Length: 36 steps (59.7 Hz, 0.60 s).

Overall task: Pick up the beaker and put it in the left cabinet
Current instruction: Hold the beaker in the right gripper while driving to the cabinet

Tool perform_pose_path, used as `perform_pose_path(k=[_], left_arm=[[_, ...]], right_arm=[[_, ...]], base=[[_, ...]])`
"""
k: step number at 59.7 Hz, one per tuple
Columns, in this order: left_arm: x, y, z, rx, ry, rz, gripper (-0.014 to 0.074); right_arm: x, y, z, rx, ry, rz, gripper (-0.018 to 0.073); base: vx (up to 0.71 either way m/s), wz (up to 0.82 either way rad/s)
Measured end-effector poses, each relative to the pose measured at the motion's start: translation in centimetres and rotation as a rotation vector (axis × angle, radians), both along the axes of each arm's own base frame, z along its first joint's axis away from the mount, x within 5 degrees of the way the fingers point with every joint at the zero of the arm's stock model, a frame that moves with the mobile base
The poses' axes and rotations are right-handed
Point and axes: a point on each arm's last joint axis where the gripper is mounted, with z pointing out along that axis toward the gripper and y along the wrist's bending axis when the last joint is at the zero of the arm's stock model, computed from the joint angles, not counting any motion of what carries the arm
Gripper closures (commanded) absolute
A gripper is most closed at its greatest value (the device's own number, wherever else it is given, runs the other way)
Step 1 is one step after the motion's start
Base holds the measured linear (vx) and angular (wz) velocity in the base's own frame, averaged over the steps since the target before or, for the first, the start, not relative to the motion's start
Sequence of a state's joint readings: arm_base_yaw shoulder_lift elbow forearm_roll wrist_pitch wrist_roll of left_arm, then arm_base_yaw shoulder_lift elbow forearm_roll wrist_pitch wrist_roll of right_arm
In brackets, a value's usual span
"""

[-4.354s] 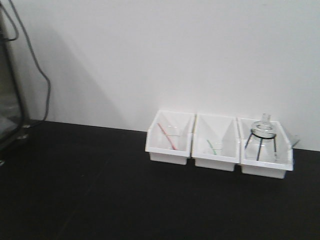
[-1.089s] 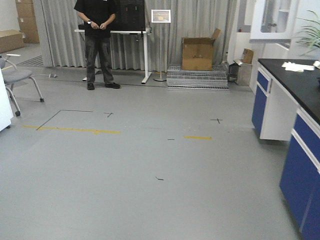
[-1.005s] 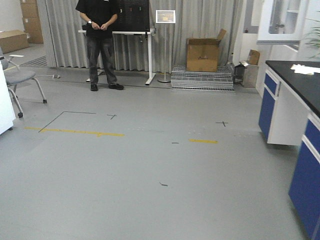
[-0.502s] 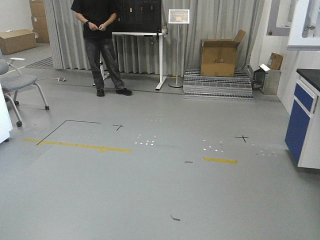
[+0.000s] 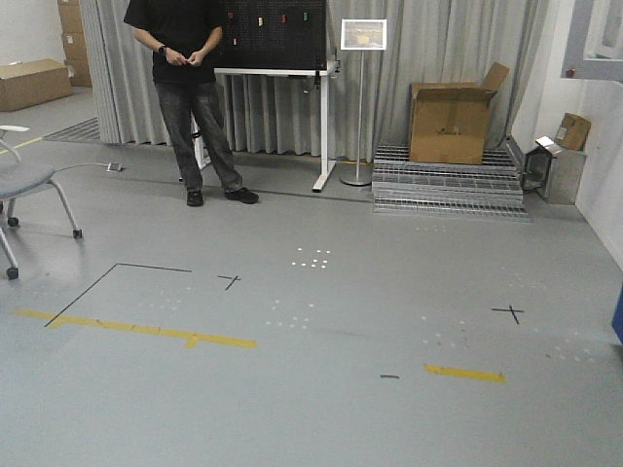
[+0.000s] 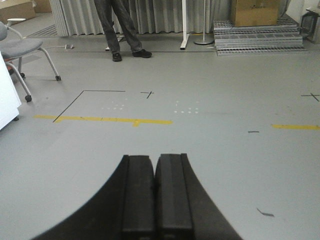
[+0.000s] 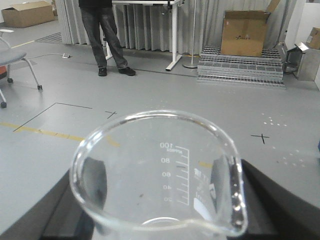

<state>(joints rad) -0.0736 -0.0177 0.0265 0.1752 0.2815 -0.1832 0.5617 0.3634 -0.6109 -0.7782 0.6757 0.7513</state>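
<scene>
Beaker [image 7: 160, 175] is gripped in the right hand [image 7: 157, 195], left hand [image 6: 155, 200] is closed on nothing, and with just floor [image 5: 341, 409] ahead I'd say it's the carry leg, next needing the cabinet in front.

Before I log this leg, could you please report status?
Left gripper shut, empty. Right gripper shut on beaker. Cabinet partly in view at right edge. Person standing ahead.
</scene>
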Motion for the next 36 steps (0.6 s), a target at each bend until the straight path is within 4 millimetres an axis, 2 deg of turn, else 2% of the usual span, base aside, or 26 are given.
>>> perform_pose_path(k=[36], left_arm=[[0.0, 0.0, 0.0, 0.0, 0.0, 0.0, 0.0593]], right_arm=[[0.0, 0.0, 0.0, 0.001, 0.0, 0.0, 0.056]], base=[[0.73, -0.05]])
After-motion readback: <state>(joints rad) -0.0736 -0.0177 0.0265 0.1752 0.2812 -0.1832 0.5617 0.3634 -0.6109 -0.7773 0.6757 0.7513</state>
